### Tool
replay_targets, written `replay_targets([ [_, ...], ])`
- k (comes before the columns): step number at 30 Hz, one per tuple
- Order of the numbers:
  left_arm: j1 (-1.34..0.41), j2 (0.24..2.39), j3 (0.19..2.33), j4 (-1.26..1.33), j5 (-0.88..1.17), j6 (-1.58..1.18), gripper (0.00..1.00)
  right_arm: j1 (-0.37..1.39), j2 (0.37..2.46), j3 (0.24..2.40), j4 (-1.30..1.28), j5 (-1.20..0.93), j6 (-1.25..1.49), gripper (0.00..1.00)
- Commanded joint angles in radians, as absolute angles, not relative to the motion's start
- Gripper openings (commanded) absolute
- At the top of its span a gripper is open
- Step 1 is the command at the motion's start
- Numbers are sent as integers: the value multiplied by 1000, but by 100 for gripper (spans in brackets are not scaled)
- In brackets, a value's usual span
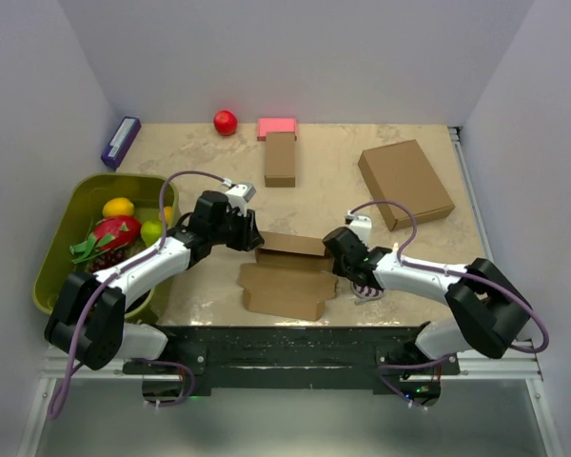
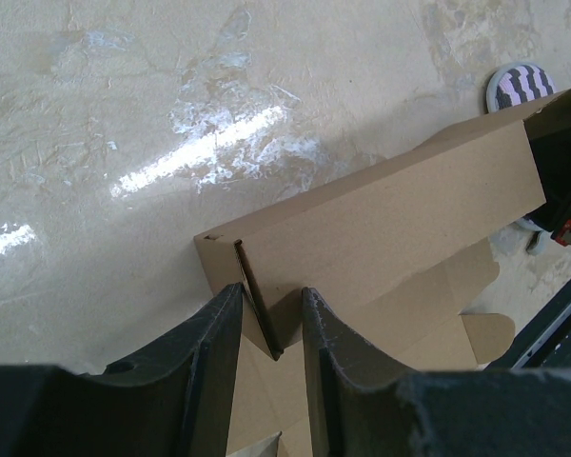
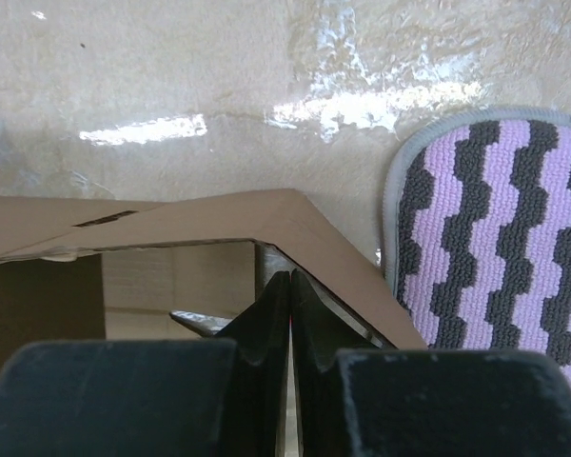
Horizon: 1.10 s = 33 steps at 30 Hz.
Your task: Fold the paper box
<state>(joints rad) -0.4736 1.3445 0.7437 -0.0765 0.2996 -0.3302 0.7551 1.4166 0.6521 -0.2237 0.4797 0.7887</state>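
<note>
The paper box is a brown die-cut cardboard piece near the table's front edge, its back wall raised and its flaps spread flat in front. My left gripper is at its back left corner. In the left wrist view the jaws are open and straddle the upright corner flap of the paper box. My right gripper is at the box's right end. In the right wrist view the jaws are shut, with the tips under a bent panel of the paper box.
A purple-striped cloth pad lies just right of the box. A green bin of fruit stands at the left. At the back are a narrow brown box, a larger brown box, a pink block, a red ball and a purple box.
</note>
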Motion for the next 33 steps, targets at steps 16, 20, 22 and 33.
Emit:
replay_targets([
  [16,-479,1356,759,-74,311,-328,36,753,1370,566,-23,402,831,1],
  [20,-479,1356,761,-74,313,-330,36,755,1295,546,-6,397,844,0],
  [22,-479,1356,759,-72,314,-330,36,755,1264,531,-5,388,848,1],
  [33,-479,1356,759,-74,318,-330,36,756,1304,515,68,337,850,0],
])
